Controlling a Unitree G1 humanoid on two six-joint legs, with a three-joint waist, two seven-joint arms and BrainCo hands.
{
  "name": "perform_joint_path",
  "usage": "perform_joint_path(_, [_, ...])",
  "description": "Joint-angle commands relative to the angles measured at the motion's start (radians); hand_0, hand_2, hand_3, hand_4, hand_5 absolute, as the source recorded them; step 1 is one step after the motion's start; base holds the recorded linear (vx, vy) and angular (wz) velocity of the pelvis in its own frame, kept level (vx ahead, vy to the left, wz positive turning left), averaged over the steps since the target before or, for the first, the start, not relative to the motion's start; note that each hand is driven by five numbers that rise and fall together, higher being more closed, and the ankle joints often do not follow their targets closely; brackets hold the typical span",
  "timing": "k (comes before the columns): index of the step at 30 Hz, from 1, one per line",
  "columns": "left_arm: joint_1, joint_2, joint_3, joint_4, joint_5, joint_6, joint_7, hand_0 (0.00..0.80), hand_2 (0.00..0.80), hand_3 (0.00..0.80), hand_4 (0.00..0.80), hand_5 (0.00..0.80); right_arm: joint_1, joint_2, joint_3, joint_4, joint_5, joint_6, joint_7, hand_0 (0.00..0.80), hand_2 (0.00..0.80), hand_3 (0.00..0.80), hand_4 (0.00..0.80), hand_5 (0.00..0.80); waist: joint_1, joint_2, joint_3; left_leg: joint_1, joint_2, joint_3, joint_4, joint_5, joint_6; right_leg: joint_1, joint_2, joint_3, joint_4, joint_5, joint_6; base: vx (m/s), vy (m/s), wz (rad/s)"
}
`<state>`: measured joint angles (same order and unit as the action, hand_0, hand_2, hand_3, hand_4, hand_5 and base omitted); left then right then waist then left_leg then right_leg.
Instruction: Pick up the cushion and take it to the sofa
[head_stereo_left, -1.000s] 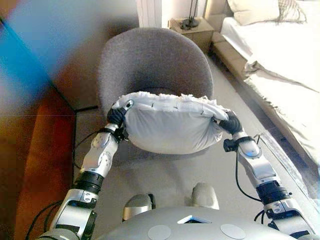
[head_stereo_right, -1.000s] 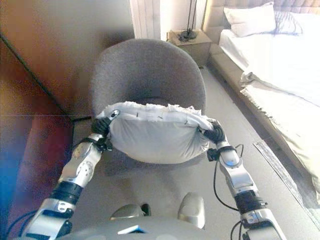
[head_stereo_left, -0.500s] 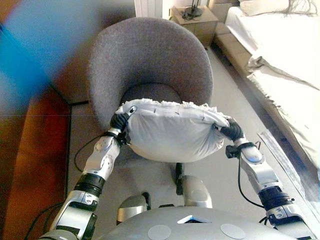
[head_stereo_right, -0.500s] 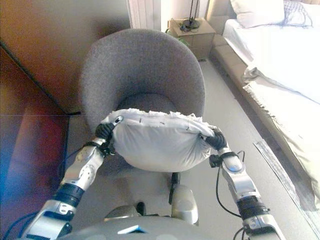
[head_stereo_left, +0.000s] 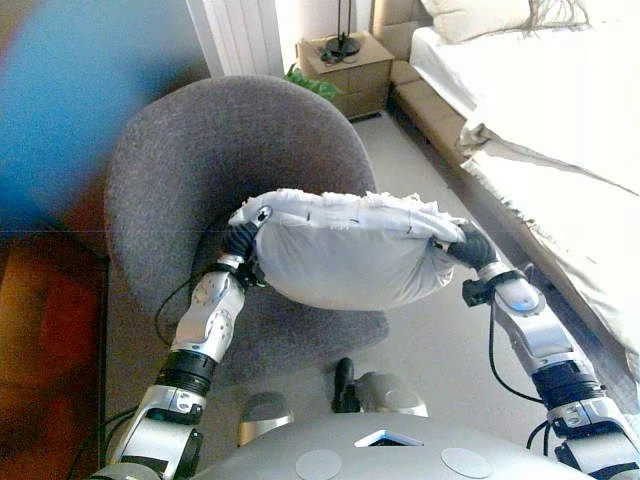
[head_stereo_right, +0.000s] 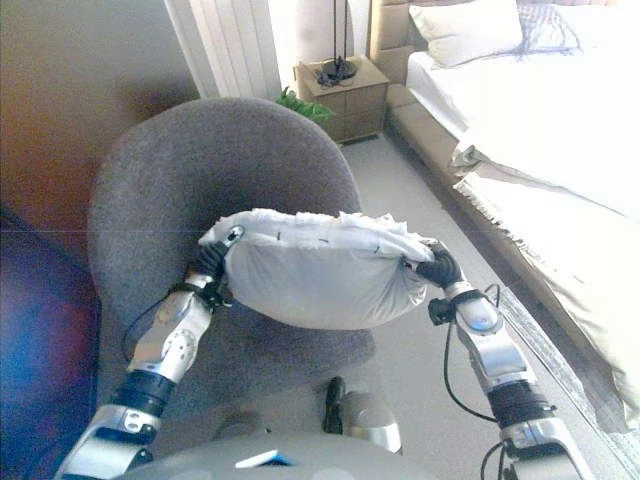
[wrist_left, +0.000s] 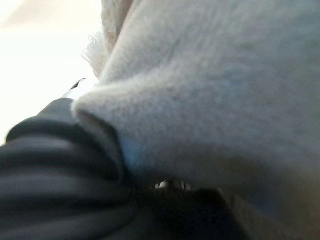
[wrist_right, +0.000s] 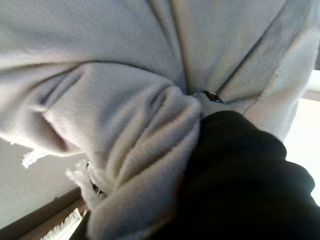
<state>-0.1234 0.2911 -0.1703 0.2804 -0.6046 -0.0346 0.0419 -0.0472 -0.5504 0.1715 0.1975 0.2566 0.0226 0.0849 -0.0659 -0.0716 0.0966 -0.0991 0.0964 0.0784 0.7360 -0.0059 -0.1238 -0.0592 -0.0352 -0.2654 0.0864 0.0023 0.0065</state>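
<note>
A pale grey cushion (head_stereo_left: 345, 250) with a white fringed top edge hangs in the air between my two hands, in front of and above the seat of a grey round-backed armchair (head_stereo_left: 200, 160). My left hand (head_stereo_left: 240, 238) grips its left end and my right hand (head_stereo_left: 468, 245) grips its right end. The cushion fills the left wrist view (wrist_left: 215, 90) and the right wrist view (wrist_right: 110, 90), with cloth bunched over each hand's dark cover. No sofa other than the armchair shows.
A bed with white covers (head_stereo_left: 560, 110) and a pillow (head_stereo_right: 465, 30) runs along the right. A wooden nightstand (head_stereo_left: 345, 65) with a lamp base stands at the back, by a green plant (head_stereo_right: 300, 102) and a pale curtain. Grey floor (head_stereo_left: 440, 330) lies between chair and bed.
The camera has shifted: the armchair now lies further left and the nightstand and bed more in view. Both hands still hold the cushion between them as before.
</note>
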Motion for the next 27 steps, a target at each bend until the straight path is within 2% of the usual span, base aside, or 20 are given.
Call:
perform_joint_path(1, [-0.031, 0.032, 0.057, -0.106, -0.056, -0.102, -0.016, 0.800, 0.800, 0.800, 0.800, 0.800, -0.097, 0.007, -0.023, -0.065, 0.045, -0.060, 0.006, 0.800, 0.800, 0.800, 0.800, 0.800, 0.020, -0.011, -0.037, 0.068, -0.001, 0.071, -0.174, 0.029, 0.052, 0.073, -0.057, 0.111, 0.028, -0.021, 0.026, 0.161, 0.096, -0.35])
perform_joint_path(3, [-0.042, 0.034, 0.061, -0.097, -0.063, -0.099, -0.023, 0.800, 0.800, 0.800, 0.800, 0.800, -0.102, 0.010, -0.015, -0.067, 0.035, -0.045, 0.008, 0.800, 0.800, 0.800, 0.800, 0.800, 0.021, 0.001, -0.034, 0.089, 0.017, 0.088, -0.305, 0.047, 0.045, 0.084, -0.053, 0.118, 0.037, -0.036, 0.033, 0.153, 0.109, -0.28])
perform_joint_path(5, [-0.054, 0.030, 0.061, -0.079, -0.067, -0.095, -0.026, 0.800, 0.800, 0.800, 0.800, 0.800, -0.108, 0.012, -0.003, -0.060, 0.030, -0.034, 0.014, 0.800, 0.800, 0.800, 0.800, 0.800, 0.025, 0.013, -0.032, 0.098, 0.021, 0.086, -0.415, 0.044, 0.039, 0.101, -0.059, 0.125, 0.046, -0.053, 0.047, 0.160, 0.115, 0.52])
perform_joint_path(9, [-0.052, 0.018, 0.067, -0.054, -0.074, -0.087, -0.031, 0.800, 0.800, 0.800, 0.800, 0.800, -0.105, 0.018, 0.019, -0.057, 0.014, -0.016, 0.030, 0.800, 0.800, 0.800, 0.800, 0.800, 0.038, 0.027, -0.040, 0.143, -0.009, 0.039, -0.588, -0.006, 0.045, 0.127, -0.074, 0.139, 0.054, -0.077, 0.075, 0.146, 0.115, 0.69])
perform_joint_path(11, [-0.046, 0.016, 0.071, -0.043, -0.083, -0.086, -0.031, 0.800, 0.800, 0.800, 0.800, 0.800, -0.099, 0.020, 0.024, -0.067, 0.006, -0.006, 0.034, 0.800, 0.800, 0.800, 0.800, 0.800, 0.038, 0.029, -0.046, 0.170, -0.027, 0.035, -0.633, -0.047, 0.059, 0.124, -0.084, 0.141, 0.065, -0.082, 0.085, 0.074, 0.101, 0.28])
perform_joint_path(17, [-0.055, 0.017, 0.055, -0.020, -0.059, -0.083, -0.021, 0.800, 0.800, 0.800, 0.800, 0.800, -0.099, 0.039, 0.034, -0.072, 0.017, 0.016, 0.033, 0.800, 0.800, 0.800, 0.800, 0.800, 0.038, 0.033, -0.047, 0.184, -0.056, 0.032, -0.661, -0.065, 0.083, 0.109, -0.096, 0.143, 0.075, -0.075, 0.100, 0.050, 0.103, -0.16])
perform_joint_path(20, [-0.063, 0.015, 0.047, -0.009, -0.036, -0.071, -0.018, 0.800, 0.800, 0.800, 0.800, 0.800, -0.110, 0.063, 0.043, -0.049, 0.027, 0.022, 0.041, 0.800, 0.800, 0.800, 0.800, 0.800, 0.047, 0.028, -0.043, 0.186, -0.077, 0.033, -0.668, -0.074, 0.101, 0.103, -0.119, 0.137, 0.092, -0.051, 0.121, 0.064, 0.132, -0.10])
perform_joint_path(22, [-0.072, 0.025, 0.046, -0.007, -0.023, -0.057, -0.006, 0.800, 0.800, 0.800, 0.800, 0.800, -0.121, 0.084, 0.054, -0.042, 0.029, 0.039, 0.035, 0.800, 0.800, 0.800, 0.800, 0.800, 0.060, 0.027, -0.036, 0.180, -0.096, 0.030, -0.666, -0.081, 0.125, 0.080, -0.161, 0.124, 0.172, -0.020, 0.136, 0.054, 0.160, 0.00])
perform_joint_path(25, [-0.075, 0.041, 0.050, -0.016, -0.008, -0.047, 0.000, 0.800, 0.800, 0.800, 0.800, 0.800, -0.119, 0.114, 0.080, -0.063, 0.047, 0.056, 0.016, 0.800, 0.800, 0.800, 0.800, 0.800, 0.071, 0.041, -0.007, 0.173, -0.115, 0.032, -0.640, -0.100, 0.157, -0.029, -0.239, 0.119, 0.416, 0.062, 0.126, 0.040, 0.175, -0.11])
perform_joint_path(27, [-0.072, 0.047, 0.062, -0.023, -0.002, -0.028, 0.004, 0.800, 0.800, 0.800, 0.800, 0.800, -0.118, 0.128, 0.099, -0.074, 0.045, 0.066, 0.008, 0.800, 0.800, 0.800, 0.800, 0.800, 0.077, 0.037, 0.004, 0.180, -0.125, 0.038, -0.632, -0.108, 0.156, -0.056, -0.262, 0.114, 0.422, 0.088, 0.127, 0.125, 0.047, -0.21])
